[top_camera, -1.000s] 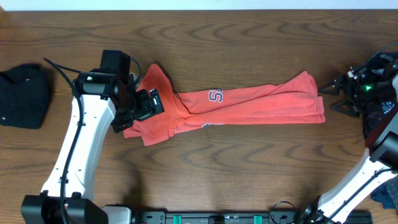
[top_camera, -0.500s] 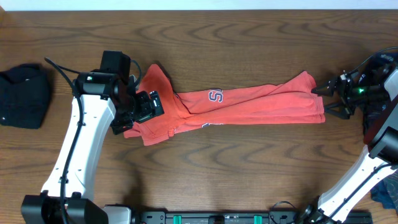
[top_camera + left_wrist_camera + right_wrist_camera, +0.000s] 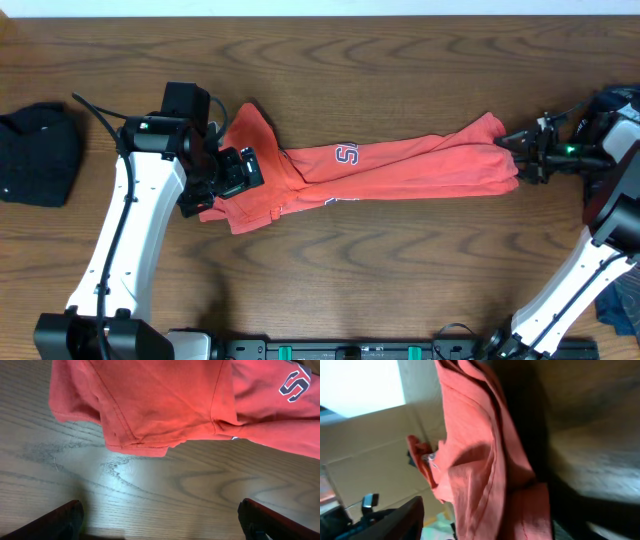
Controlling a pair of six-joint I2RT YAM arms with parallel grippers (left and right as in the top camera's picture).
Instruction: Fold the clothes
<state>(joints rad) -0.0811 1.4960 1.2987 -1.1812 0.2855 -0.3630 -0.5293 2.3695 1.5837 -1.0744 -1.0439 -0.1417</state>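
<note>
Left fingers [image 3: 232, 172] are spread wide with nothing in them. The left wrist view shows both dark-red fingertips [image 3: 62, 521] down at the bottom corners, bare wood between them, hanging over the left end of the coral-red T-shirt [image 3: 400, 170]. Right fingers [image 3: 518, 152] sit at the opposite end, narrowed around the shirt's right edge. The right wrist view shows cloth between them, but I can't tell whether they're actually clamped on it or only around it. The shirt lies across the middle of the bench [image 3: 400, 260], folded lengthwise into a long narrow band running left to right and tilting slightly up toward the right. It's soft matte jersey with stitched hems and seam lines showing. The left end bunches into rumpled lobes with a loose flap, and the right end shows several layered edges stacked together. Chest lettering [image 3: 345, 155] is white with a navy outline, and only an "S" reads clearly, nearly halfway along from the left. A black cloth bundle [image 3: 38, 155], a matte crumpled lump, sits at the bench's far left edge, well apart from the shirt. The bench top is smooth dark wood grain with a light sheen.
</note>
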